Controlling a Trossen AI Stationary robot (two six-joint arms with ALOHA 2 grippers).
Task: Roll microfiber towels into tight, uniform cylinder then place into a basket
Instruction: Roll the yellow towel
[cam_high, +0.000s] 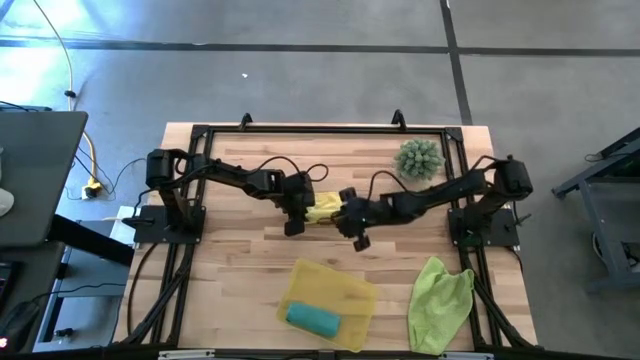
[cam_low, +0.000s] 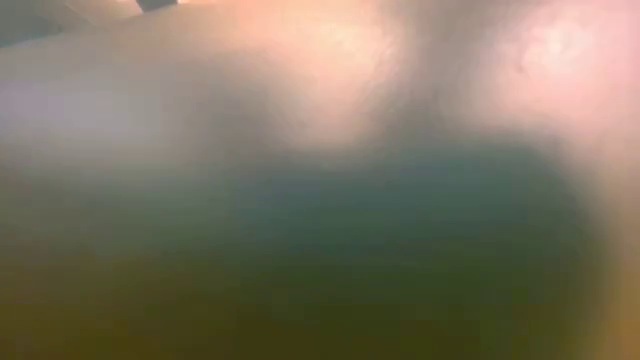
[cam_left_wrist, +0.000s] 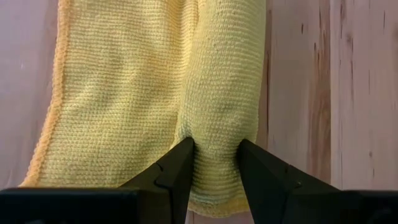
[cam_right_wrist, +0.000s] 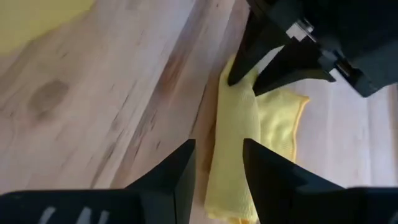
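While both arms are meeting at mid-table, the yellow towel (cam_high: 325, 208) is being rolled.
Left gripper (cam_left_wrist: 214, 163) is pinching one end of the roll; right gripper (cam_right_wrist: 219, 163) is hovering above the other end, fingers apart. Even tension should keep the cylinder tight. Teal towel (cam_high: 313, 318) is lying in the basket (cam_high: 350, 290), green towel (cam_high: 440, 300) waiting beside it.

Grey concrete floor (cam_high: 300, 70), dark seams.

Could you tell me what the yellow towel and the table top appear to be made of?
The yellow towel looks like soft knitted microfiber, matte, with a fine looped weave and a stitched hem. The table top appears to be light wood planks, smooth, showing grain lines and a knot, possibly sealed.
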